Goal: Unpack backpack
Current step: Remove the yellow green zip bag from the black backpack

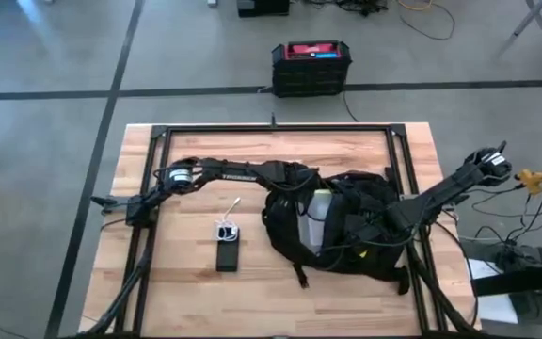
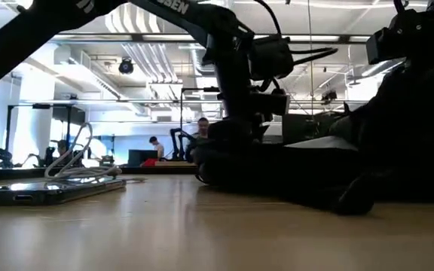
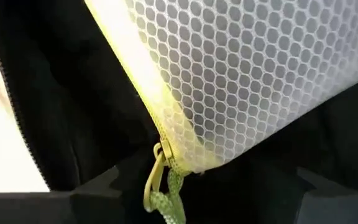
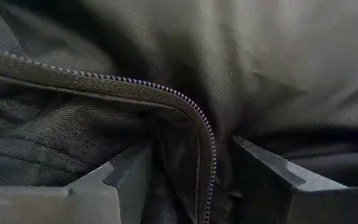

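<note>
Seen from above, on the pale wooden plank table (image 1: 186, 273): a flat black rectangular slab (image 1: 227, 256) with a white coiled cable (image 1: 226, 227) at its far end, well out to the left of both pincers, untouched.

Farther right, the left gripper (image 1: 310, 200), reaching from the table's left side into the open mouth of the large soft black fabric backpack (image 1: 365, 235). Directly ahead of its dark fingers (image 3: 98, 186) in the wrist view, a pale mesh pouch with a yellow-green zip edge (image 3: 241, 74), its green cord pull (image 3: 166, 202) hanging between them (very close, contact not discernible). Fingers spread wide apart, nothing clamped.

Backpack lying right of the table's centre, opening turned toward the left arm, the pale pouch (image 1: 319, 218) showing inside it.

Right gripper (image 1: 370, 231) down on the backpack's right half, arm coming in from the table's right edge. Fingers (image 4: 117, 180) parted, straddling a fold of black cloth with a zip line (image 4: 201, 130) running between them; closed on the cloth or not, impossible to tell.

Beyond the table's far edge, on the floor, a rigid black box with a red top (image 1: 310, 66).
</note>
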Controlling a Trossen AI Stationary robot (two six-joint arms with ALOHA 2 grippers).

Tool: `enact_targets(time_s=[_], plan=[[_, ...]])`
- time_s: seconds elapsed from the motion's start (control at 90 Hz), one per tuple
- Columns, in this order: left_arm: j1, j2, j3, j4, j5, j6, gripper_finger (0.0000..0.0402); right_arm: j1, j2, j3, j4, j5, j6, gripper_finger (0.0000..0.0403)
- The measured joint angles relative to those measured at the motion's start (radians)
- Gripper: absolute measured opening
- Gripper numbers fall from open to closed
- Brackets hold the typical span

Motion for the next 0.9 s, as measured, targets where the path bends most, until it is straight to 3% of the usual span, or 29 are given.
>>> enact_targets(time_s=[0.244, 0.389, 0.522, 0.9], plan=[[-0.022, 0.0, 0.027, -0.028, 0.018, -0.053, 0.0086, 0.0, 0.0, 0.0, -0.002, -0.008, -0.014, 0.0199], [-0.037, 0.001, 0.047, -0.038, 0.013, -0.046, 0.0063, 0.0, 0.0, 0.0, -0.004, -0.012, -0.01, 0.0199], [-0.047, 0.001, 0.048, -0.044, 0.004, -0.039, 0.0085, 0.0, 0.0, 0.0, -0.003, -0.011, -0.008, 0.0199], [-0.062, 0.001, 0.074, -0.046, 0.071, -0.057, 0.0211, 0.0, 0.0, 0.0, -0.003, -0.007, -0.013, 0.0199]])
